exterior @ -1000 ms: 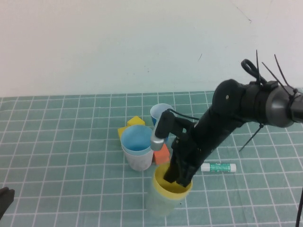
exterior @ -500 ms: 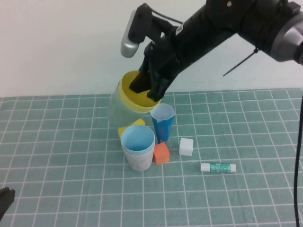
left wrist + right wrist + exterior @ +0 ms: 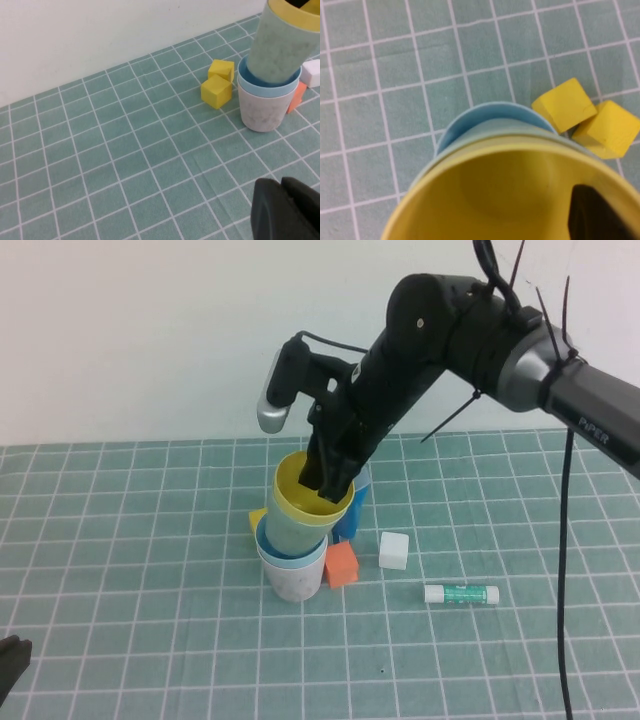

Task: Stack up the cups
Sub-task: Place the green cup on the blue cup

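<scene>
The yellow cup (image 3: 308, 502), nested in a pale green one, sits tilted inside the light blue cup (image 3: 290, 552), itself in the pink-white cup (image 3: 294, 582) on the desk (image 3: 150, 540). The right end effector (image 3: 330, 480) is closed on the yellow rim – one finger inside. The left wrist view shows two yellow cubes (image 3: 217, 85) beside the stack and the left end effector (image 3: 285, 210), high above the desk; it is closed. The cups are smooth, tapered plastic.
</scene>
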`<control>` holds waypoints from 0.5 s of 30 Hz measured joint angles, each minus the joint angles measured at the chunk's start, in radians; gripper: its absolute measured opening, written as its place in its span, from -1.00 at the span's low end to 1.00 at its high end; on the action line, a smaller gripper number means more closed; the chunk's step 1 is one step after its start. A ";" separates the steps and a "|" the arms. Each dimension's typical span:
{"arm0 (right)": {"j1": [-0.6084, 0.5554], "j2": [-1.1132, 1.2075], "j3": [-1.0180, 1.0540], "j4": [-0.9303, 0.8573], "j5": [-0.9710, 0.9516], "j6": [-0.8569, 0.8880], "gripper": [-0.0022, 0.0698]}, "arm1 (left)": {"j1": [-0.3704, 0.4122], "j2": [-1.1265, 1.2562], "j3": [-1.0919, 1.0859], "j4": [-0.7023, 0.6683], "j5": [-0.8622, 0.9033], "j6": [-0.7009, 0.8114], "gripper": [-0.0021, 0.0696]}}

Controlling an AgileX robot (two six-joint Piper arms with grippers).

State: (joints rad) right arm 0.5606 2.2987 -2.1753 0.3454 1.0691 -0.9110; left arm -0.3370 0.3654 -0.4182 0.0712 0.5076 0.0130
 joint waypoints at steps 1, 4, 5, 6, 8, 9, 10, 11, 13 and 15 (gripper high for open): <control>0.000 0.005 0.000 0.000 0.000 0.000 -0.82 | 0.000 0.000 0.000 0.000 0.000 0.000 -0.95; 0.000 0.012 0.000 0.000 -0.007 0.000 -0.82 | 0.000 0.000 0.000 0.000 -0.002 0.000 -0.95; 0.000 0.014 0.000 0.000 -0.010 0.000 -0.82 | 0.000 0.000 0.000 0.000 -0.003 0.000 -0.95; 0.000 0.016 0.000 0.000 -0.014 0.000 -0.81 | 0.000 0.000 0.000 0.000 -0.003 0.000 -0.95; 0.000 0.019 0.000 0.000 -0.015 0.000 -0.73 | 0.000 0.000 0.000 0.000 -0.004 0.000 -0.95; 0.000 0.019 0.000 0.000 -0.015 0.004 -0.63 | 0.000 0.000 0.000 0.000 -0.005 0.000 -0.95; 0.000 0.019 -0.001 0.002 -0.018 0.006 -0.54 | 0.000 0.000 0.000 0.000 -0.006 0.000 -0.95; 0.000 0.019 -0.002 0.006 -0.021 0.013 -0.40 | 0.000 0.000 0.000 0.000 -0.006 0.000 -0.95; 0.000 0.019 -0.002 0.013 -0.028 0.025 -0.17 | 0.000 0.000 0.000 0.000 -0.006 0.000 -0.95; 0.000 0.019 -0.005 0.015 -0.030 0.034 -0.05 | 0.000 0.000 0.000 0.000 -0.006 0.000 -0.95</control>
State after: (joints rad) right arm 0.5606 2.3173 -2.1801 0.3600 1.0395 -0.8766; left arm -0.3370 0.3654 -0.4182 0.0712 0.5011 0.0130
